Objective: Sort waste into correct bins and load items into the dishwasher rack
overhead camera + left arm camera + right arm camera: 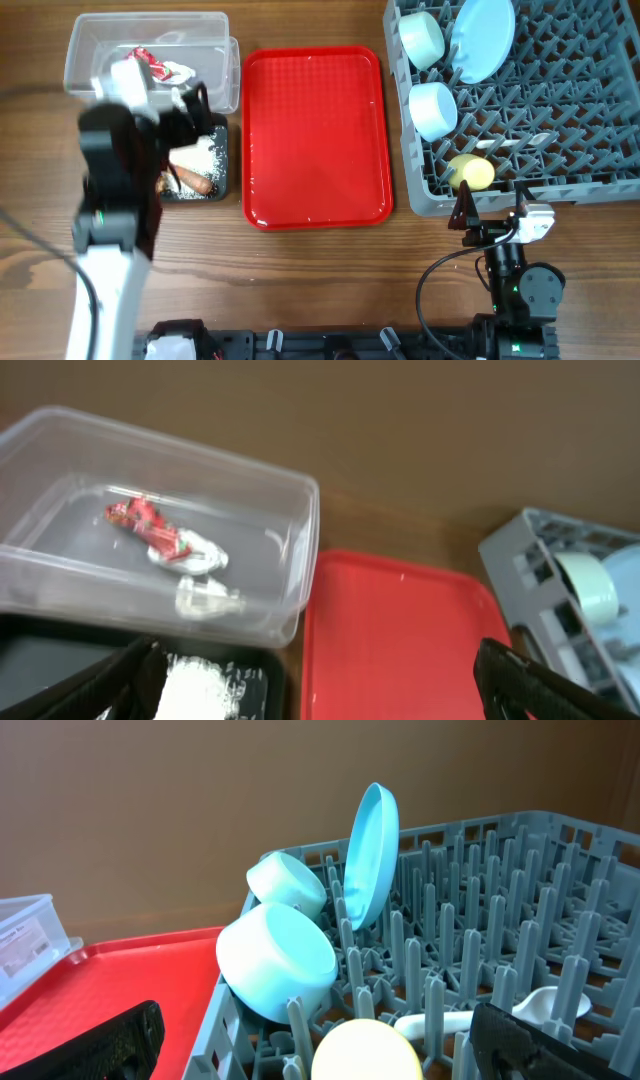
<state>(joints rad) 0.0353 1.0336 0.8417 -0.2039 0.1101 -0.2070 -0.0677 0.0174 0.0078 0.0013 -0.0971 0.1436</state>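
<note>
Both pairs of jaws are wide open and empty; the small yellow plastic cup (365,1055) looks light and slippery, best held by its rim.

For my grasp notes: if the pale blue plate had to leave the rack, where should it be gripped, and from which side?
Probably the top rim of the plate, coming from above with one pincer finger on each face. It stands on edge, slightly tilted, among the pegs of the rack, so only that thin upper edge is free.
</note>
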